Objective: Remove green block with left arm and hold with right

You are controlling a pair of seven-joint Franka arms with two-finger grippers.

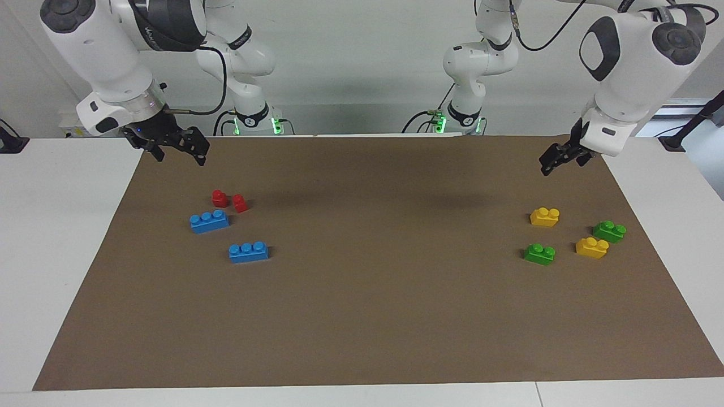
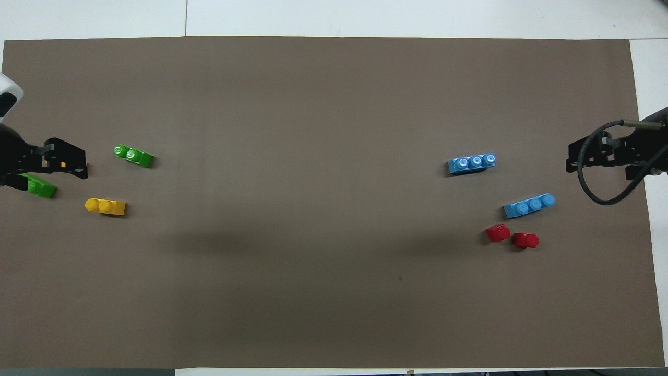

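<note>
Two green blocks lie on the brown mat at the left arm's end. One green block (image 1: 539, 254) (image 2: 133, 155) is farther from the robots. The other green block (image 1: 609, 230) (image 2: 39, 186) lies close to the mat's edge and is partly covered by the gripper in the overhead view. My left gripper (image 1: 560, 161) (image 2: 78, 163) hangs open and empty in the air, above the mat and apart from the blocks. My right gripper (image 1: 180, 154) (image 2: 571, 156) hangs open and empty over the mat at the right arm's end.
Two yellow bricks sit among the green ones: one yellow brick (image 1: 544, 216) (image 2: 105, 206) is nearer to the robots, and the other (image 1: 591, 247) is between the green blocks. Two blue bricks (image 1: 209, 221) (image 1: 248, 251) and two small red pieces (image 1: 229, 200) lie at the right arm's end.
</note>
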